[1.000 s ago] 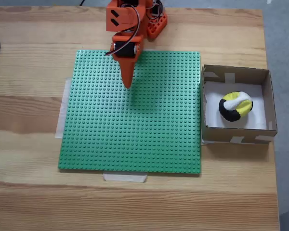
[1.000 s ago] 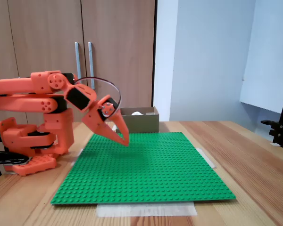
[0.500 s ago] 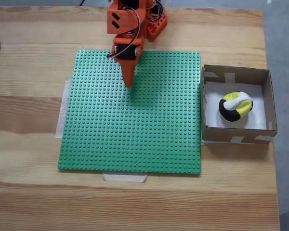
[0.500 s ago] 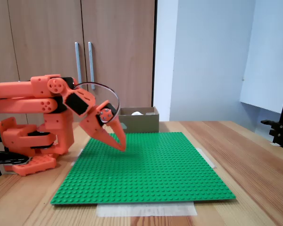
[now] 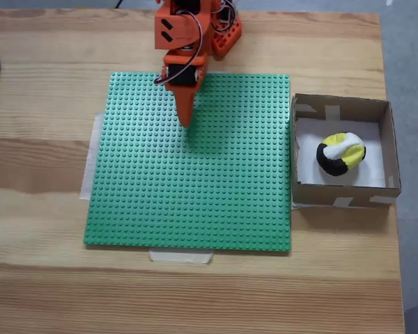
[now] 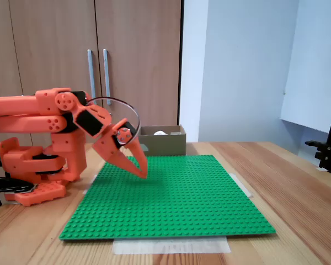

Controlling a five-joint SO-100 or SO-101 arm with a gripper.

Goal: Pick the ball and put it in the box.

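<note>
Item: ball [image 5: 341,154], patched white, yellow and black. Location: inside the box [image 5: 386,142], resting on its white bottom, near the middle. Task judged complete.

Item: gripper [image 5: 187,122], orange. Location: over the baseplate's edge nearest the arm base, well apart from the box, tip just above the studs in a fixed view [image 6: 142,173]. The fingers are pressed together and hold nothing.

Item: bench [image 5: 42,160], wood, carrying baseplate and box side by side.

Risks: few. The tip hangs low, so a further drop could scrape or catch the studs. A careless sweep toward the box could knock its wall and shift it.

Change from a second ago: gripper drawn slightly back toward the arm base and lower; ball and box unmoved.
</note>
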